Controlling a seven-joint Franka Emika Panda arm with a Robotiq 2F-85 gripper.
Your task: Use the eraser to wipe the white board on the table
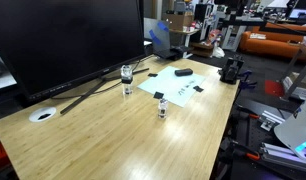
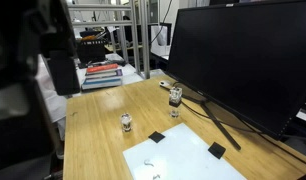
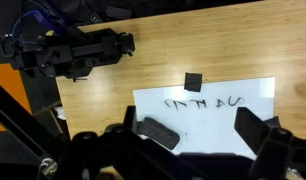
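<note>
We're above the table point(image 3: 223, 40), and in the wrist view the claw point(image 3: 189, 128) hangs spread wide with nothing in it. At its left side, just inside the left finger, lies the eraser point(image 3: 159, 131), slantwise on the white board point(image 3: 218, 125) near that sheet's left end.

The step, we'd say, is the pickup. The claw wants to slide left until the eraser sits midway between its fingers point(image 3: 255, 132), then turn so they close across the narrow sides. From there it should drop straight down without nudging the block off the sheet. A low, level grip should keep the flat face ready for wiping.

The eraser looks like a small black oblong with rounded ends and a slight sheen. Moving right, a row of dark scribbles point(image 3: 203, 103) runs across the board just ahead of the claw. A small black square point(image 3: 193, 81) sits at the board's far edge.
</note>
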